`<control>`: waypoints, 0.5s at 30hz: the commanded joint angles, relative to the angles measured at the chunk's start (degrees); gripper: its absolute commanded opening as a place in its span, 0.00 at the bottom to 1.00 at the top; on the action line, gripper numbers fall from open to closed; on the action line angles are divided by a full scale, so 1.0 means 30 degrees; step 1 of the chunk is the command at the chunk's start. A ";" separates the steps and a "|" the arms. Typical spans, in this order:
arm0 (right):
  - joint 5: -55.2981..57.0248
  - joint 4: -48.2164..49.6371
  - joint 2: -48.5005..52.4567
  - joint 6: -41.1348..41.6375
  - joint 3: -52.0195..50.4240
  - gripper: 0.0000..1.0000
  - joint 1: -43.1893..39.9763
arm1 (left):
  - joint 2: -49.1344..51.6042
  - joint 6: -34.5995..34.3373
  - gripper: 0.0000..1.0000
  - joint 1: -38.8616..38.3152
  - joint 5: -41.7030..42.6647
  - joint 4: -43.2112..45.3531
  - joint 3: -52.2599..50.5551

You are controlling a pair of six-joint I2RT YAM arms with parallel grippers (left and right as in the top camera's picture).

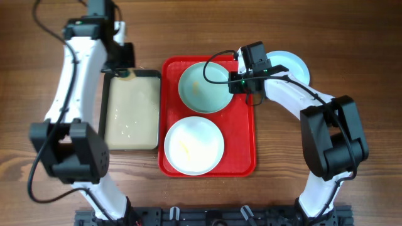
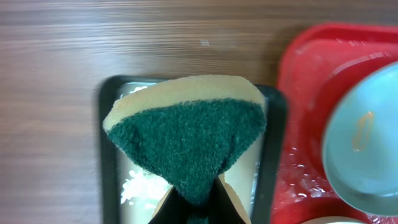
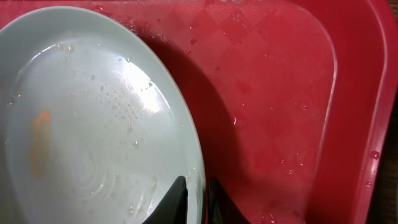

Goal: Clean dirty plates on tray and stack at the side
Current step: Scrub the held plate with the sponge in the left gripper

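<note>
Bright, even light — soft shadows, wet glare on green plate [image 3: 93, 124].

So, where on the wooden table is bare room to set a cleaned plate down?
The wooden table is bare right of the large red plastic tray, up to the right arm, and beyond its far rim. The tray is crowded: pale green round plate, white round plate.

left arm [image 1: 74, 75], right arm [image 1: 292, 95]: white links, black joints | black cables [image 1: 32, 179] | green light [image 1: 242, 81]
</note>
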 commanded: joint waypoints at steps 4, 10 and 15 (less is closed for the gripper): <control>-0.0284 0.0087 0.0044 -0.0270 0.0197 0.13 0.0044 | 0.1450 -0.0852 0.04 -0.3985 0.1253 0.2157 0.0007; -0.0284 0.0095 0.0044 -0.0262 0.0197 0.12 0.0044 | 0.2980 -0.3453 0.04 -0.6499 0.1253 0.3541 0.0007; -0.0291 0.0095 0.0044 -0.0262 0.0197 0.08 0.0044 | 0.4160 -0.4677 0.04 -0.6907 0.1916 0.3570 0.0007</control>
